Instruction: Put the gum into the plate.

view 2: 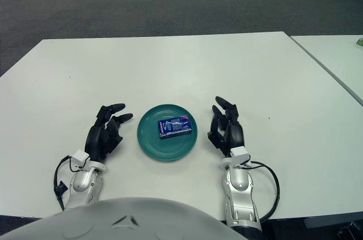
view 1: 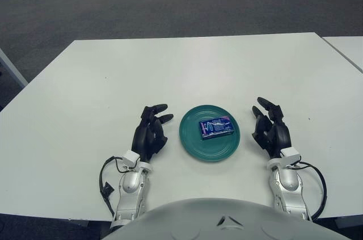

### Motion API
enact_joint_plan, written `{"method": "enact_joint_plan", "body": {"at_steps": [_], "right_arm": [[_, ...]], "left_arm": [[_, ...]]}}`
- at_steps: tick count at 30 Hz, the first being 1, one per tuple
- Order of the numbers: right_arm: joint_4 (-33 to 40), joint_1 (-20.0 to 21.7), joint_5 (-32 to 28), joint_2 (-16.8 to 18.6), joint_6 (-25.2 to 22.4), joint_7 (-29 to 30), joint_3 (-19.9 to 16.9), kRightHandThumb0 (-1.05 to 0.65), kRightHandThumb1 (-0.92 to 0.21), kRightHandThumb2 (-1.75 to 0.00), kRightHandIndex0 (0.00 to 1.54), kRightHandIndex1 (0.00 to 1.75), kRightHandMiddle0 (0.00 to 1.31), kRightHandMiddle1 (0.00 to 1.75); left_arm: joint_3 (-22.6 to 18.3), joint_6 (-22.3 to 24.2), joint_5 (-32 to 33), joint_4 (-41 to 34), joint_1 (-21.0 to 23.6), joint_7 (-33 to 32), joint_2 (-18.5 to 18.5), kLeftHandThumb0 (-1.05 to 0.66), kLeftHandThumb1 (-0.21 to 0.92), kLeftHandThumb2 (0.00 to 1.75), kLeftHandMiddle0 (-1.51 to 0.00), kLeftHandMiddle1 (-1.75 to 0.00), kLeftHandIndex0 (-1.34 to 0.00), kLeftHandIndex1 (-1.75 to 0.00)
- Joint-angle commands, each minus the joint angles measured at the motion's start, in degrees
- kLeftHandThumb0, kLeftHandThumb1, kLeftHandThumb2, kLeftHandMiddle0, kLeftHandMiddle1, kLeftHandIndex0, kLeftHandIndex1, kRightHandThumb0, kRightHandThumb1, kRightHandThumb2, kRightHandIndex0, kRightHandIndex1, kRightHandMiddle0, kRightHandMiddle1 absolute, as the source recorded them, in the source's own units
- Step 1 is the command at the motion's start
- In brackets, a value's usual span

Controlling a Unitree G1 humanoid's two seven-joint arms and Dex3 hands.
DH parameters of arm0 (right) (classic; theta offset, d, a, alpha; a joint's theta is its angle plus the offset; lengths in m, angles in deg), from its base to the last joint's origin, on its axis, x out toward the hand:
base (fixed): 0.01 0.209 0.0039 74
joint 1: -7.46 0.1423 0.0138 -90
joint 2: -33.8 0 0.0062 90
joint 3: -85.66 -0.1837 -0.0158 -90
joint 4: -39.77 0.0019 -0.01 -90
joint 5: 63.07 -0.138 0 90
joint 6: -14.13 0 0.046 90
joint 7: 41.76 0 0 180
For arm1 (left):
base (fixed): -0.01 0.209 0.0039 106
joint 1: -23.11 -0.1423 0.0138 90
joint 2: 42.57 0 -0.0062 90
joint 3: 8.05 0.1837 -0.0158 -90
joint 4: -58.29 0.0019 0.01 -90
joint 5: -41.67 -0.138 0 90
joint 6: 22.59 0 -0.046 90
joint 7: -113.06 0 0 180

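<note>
On the white table I see the green plate between my hands, the blue gum pack lying flat in it. My left hand and right hand flank the plate, fingers loosely spread, holding nothing.

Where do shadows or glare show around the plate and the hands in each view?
Left eye view: even overhead light, faint soft shadow under the left hand and right hand; no glare on the plate. Right eye view: the same, and the gum pack stays readable.
</note>
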Motion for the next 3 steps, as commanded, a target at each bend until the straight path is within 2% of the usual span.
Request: {"method": "enact_joint_plan", "body": {"at_steps": [1, 3], "right_arm": [[-7.30, -4.20, -0.05, 0.25, -4.31, -0.36, 0.10, -0.78, -0.92, -0.92, 0.44, 0.02, 0.00, 0.71], [-7.26, -4.31, -0.21, 0.20, -4.03, -0.57, 0.10, -0.78, -0.92, -0.92, 0.44, 0.02, 0.00, 0.70]], "left_arm": [[0.33, 0.84, -0.74, 3.34, -2.30, -0.49, -0.38, -0.83, 0.92, 0.93, -0.38, -0.96, -0.18, -1.23], [0.37, 0.71, -0.95, 3.33, -2.35, -0.60, -0.32, -0.84, 0.92, 0.93, -0.38, -0.95, -0.18, -1.23]]}}
